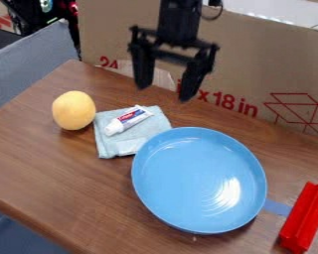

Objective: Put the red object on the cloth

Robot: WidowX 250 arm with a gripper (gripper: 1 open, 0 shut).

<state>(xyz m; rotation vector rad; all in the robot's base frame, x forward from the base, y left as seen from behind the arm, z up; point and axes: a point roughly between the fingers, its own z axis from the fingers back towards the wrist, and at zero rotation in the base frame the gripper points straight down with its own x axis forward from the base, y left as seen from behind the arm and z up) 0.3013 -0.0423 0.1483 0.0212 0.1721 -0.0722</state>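
Behind the wooden table [43,169], a cardboard box stands. With jaws spread and empty, the black gripper [170,87] should be carried across the big round blue plate [199,179] to the bright red ridged bar [304,216] at the right edge; the pale blue-green folded cloth [119,138] bears a white toothpaste tube [134,121].

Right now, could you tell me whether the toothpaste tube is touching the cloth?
Touching: the camera view shows the toothpaste tube lying directly on the cloth.
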